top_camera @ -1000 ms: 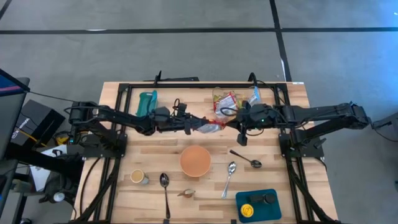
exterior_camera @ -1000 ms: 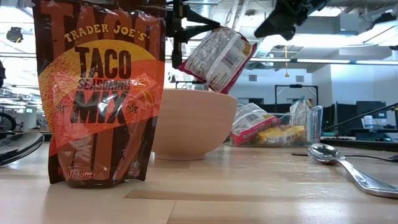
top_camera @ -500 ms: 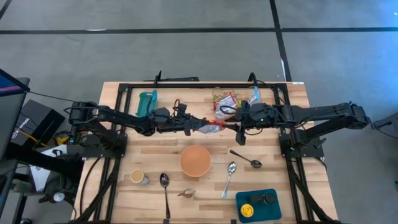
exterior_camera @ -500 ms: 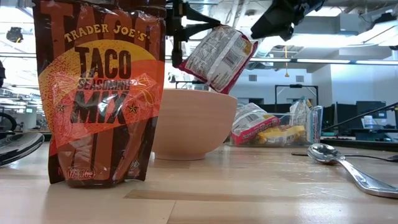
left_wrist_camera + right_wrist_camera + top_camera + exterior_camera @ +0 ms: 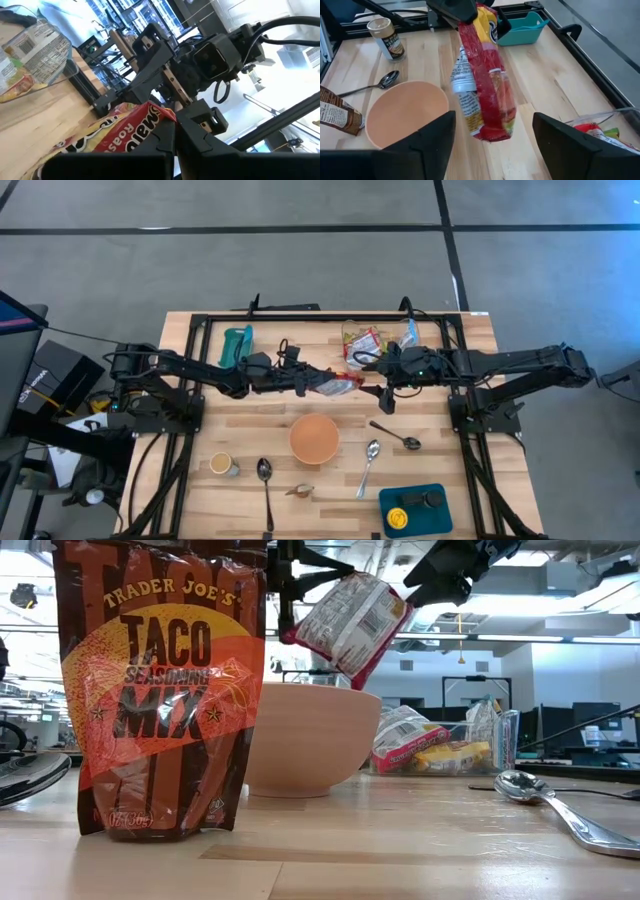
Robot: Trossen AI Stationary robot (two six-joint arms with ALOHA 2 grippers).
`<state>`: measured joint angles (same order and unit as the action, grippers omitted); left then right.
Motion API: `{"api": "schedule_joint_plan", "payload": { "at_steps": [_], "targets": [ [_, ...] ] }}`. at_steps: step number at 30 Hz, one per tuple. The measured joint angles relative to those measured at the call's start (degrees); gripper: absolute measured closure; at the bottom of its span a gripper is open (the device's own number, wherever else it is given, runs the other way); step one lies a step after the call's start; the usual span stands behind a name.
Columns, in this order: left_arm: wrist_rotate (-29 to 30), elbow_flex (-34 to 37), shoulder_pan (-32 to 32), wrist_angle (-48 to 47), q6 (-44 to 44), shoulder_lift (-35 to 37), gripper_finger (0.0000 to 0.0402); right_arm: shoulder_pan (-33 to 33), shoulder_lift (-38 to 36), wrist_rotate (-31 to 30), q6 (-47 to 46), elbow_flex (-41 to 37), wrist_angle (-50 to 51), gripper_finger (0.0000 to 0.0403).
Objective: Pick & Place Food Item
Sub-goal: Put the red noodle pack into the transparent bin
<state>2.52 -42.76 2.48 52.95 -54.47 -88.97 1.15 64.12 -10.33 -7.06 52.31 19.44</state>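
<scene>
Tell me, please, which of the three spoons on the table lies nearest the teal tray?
The light silver spoon, lying just right of the bowl, is nearest the teal tray. The two darker spoons lie farther off.

A Trader Joe's taco seasoning mix packet (image 5: pixel 160 690) stands upright near the front edge of the wooden table (image 5: pixel 240 425), at the middle. Just left of it lies a dark spoon (image 5: pixel 265 485), handle toward the front edge, and further left stands a small spice jar (image 5: pixel 223 465). A silver spoon (image 5: pixel 369 463) lies right of the table's middle, with another dark spoon (image 5: pixel 397 436) angled beside it. In the front right corner sits a teal tray (image 5: pixel 415 510) holding a yellow round item and a dark one. A teal bin (image 5: pixel 237 344) sits near the back left corner. A clear container (image 5: pixel 375 338) of packets rests at the back edge.
</scene>
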Motion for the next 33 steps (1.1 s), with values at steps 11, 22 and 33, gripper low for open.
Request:
{"api": "schedule_joint_plan", "payload": {
  "at_steps": [11, 22, 33],
  "targets": [
    [0.0, 0.0, -0.9, 1.7, 0.0, 0.0, 0.0401, 0.0, 0.0, 1.3, 0.0, 0.0, 0.0, 0.0143],
    [0.1, -4.9, -1.8, -2.0, 3.0, 0.0, 0.0401, 0.7, 0.0, 3.0, 0.0, 0.0, -0.2, 0.0143],
    [0.1, -5.1, -1.8, -5.5, 3.1, 0.0, 0.0401, 1.8, 0.0, 3.0, 0.0, 0.0, 0.0, 0.016]
  ]
}}
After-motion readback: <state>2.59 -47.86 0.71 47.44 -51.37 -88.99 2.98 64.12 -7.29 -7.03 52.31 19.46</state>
